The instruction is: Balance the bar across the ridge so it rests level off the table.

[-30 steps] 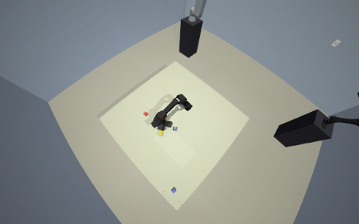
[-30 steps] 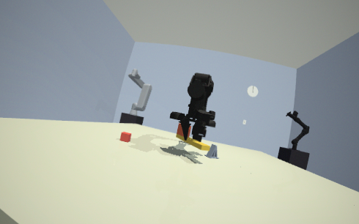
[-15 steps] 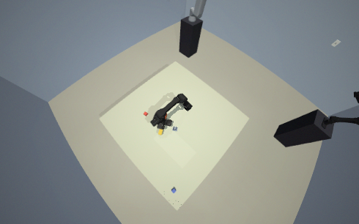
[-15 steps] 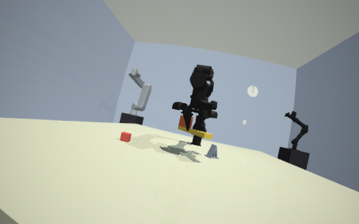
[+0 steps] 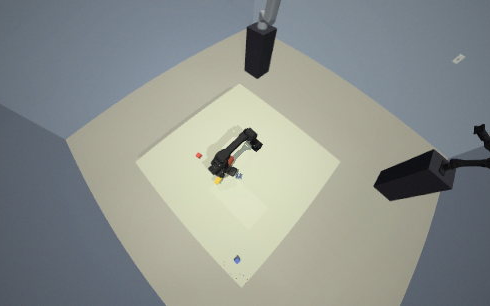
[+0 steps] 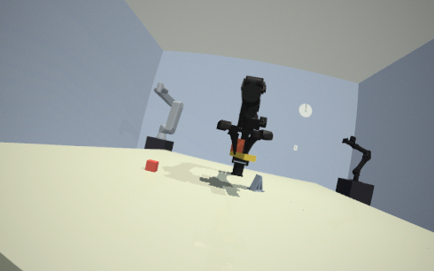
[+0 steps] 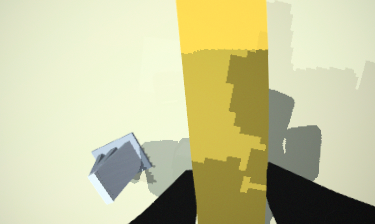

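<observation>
The yellow bar (image 5: 218, 180) (image 6: 250, 158) (image 7: 223, 30) is held above the table, with its shadow below. An orange-red block (image 5: 230, 160) (image 6: 238, 144) shows at its far end, partly hidden by the arm. My gripper (image 6: 238, 156) (image 7: 228, 174) is shut on the bar, one finger on each side. The grey-blue ridge (image 5: 239, 176) (image 6: 257, 183) (image 7: 119, 172) stands on the table beside the bar, to its left in the wrist view and to its right in the exterior view. Bar and ridge are apart.
A small red cube (image 5: 199, 155) (image 6: 151, 166) lies on the pale table (image 5: 293, 160) (image 6: 109, 212). A blue cube (image 5: 237, 259) lies near the table's bottom corner in the top view. Two other arms stand on dark pedestals (image 5: 260, 52) (image 5: 415, 175) beyond the table.
</observation>
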Available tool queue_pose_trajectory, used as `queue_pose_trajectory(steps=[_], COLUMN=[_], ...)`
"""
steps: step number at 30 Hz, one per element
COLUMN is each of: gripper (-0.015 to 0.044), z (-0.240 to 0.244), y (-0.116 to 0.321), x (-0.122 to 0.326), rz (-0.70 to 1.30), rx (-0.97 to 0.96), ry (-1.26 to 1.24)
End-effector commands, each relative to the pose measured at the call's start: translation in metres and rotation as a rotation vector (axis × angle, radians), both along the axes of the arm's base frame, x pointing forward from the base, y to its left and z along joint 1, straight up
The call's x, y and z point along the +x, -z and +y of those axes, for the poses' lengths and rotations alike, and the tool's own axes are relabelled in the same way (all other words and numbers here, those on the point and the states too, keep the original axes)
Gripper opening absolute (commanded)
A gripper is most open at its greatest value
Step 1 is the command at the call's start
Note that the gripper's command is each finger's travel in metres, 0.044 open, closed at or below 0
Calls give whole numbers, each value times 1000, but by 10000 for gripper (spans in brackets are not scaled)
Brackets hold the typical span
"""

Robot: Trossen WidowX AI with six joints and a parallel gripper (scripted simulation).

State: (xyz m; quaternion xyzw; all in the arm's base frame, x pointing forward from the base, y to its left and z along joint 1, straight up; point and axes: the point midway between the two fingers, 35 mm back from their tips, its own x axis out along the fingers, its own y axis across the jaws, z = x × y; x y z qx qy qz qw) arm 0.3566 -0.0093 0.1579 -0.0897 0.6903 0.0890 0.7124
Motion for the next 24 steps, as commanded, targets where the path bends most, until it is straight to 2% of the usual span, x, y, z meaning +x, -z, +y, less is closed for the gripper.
queue_pose_trajectory(steps=[1,24], gripper=[0,0], z=[15,68], y=[-1,-1], x=[-5,-33], rz=[2,8], rx=[3,34], ry=[173,1086])
